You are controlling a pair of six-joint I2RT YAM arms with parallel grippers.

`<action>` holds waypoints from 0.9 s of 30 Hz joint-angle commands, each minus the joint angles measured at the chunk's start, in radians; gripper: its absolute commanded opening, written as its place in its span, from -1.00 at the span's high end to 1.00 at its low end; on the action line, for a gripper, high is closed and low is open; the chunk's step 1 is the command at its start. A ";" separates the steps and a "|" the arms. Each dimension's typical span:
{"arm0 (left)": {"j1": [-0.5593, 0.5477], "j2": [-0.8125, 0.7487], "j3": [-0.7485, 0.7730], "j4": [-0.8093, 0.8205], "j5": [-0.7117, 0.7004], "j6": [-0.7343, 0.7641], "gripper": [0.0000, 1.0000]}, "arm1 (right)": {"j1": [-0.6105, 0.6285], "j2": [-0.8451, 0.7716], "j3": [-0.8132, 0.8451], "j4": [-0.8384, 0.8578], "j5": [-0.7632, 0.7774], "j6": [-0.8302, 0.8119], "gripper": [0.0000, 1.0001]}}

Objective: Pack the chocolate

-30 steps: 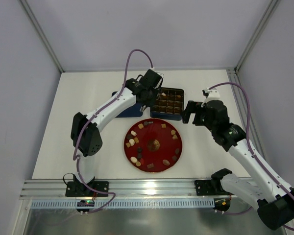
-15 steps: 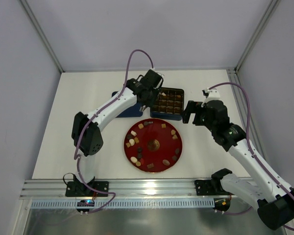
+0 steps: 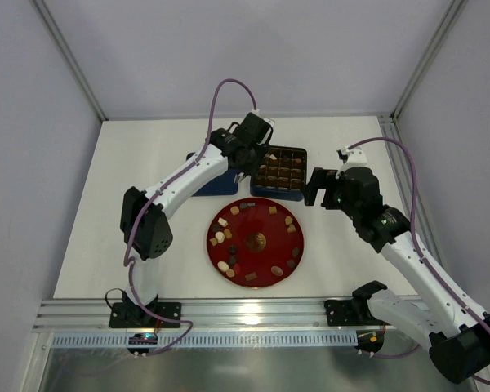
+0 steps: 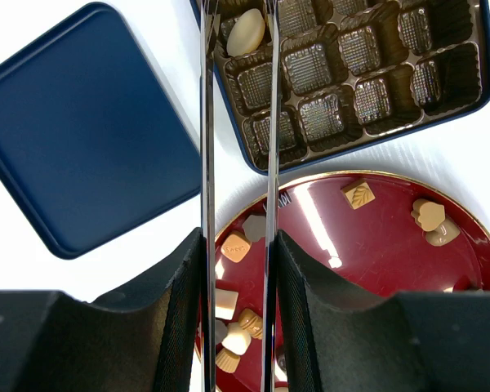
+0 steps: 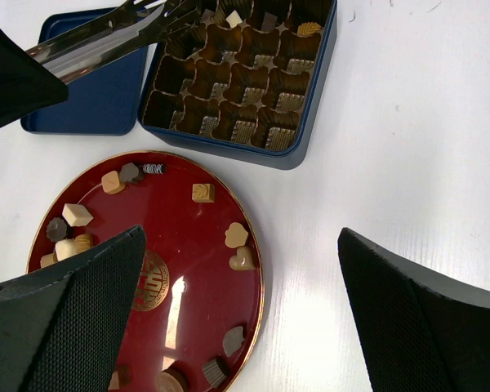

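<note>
Your left gripper (image 4: pixel 238 5) stood narrowly parted around a cream chocolate (image 4: pixel 247 31) in the tin (image 5: pixel 229 148), more chocolates (image 5: pixel 202 193) on the plate (image 5: pixel 192 245), right gripper (image 5: pixel 241 237) wide.

Your left arm (image 3: pixel 180 181) reaches forward from its base, elbow bent out to the left and wrist angled down toward the right. The left end effector (image 4: pixel 238 10) holds its two long, thin metal fingers (image 4: pixel 206 122) parallel, a narrow gap between them. Your right arm (image 3: pixel 416 261) leans inward, and the right end effector (image 5: pixel 241 237) faces left with its jaws spread wide.
</note>
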 commanded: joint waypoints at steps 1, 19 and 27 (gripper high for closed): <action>0.005 0.003 0.046 0.003 -0.014 0.019 0.24 | -0.004 -0.012 0.036 0.015 0.004 -0.013 -1.00; -0.023 -0.289 -0.184 0.002 0.123 -0.081 0.23 | -0.005 -0.023 0.036 0.011 -0.003 -0.007 -1.00; -0.096 -0.423 -0.341 -0.060 0.136 -0.106 0.22 | -0.004 -0.029 0.035 0.009 -0.006 -0.007 -1.00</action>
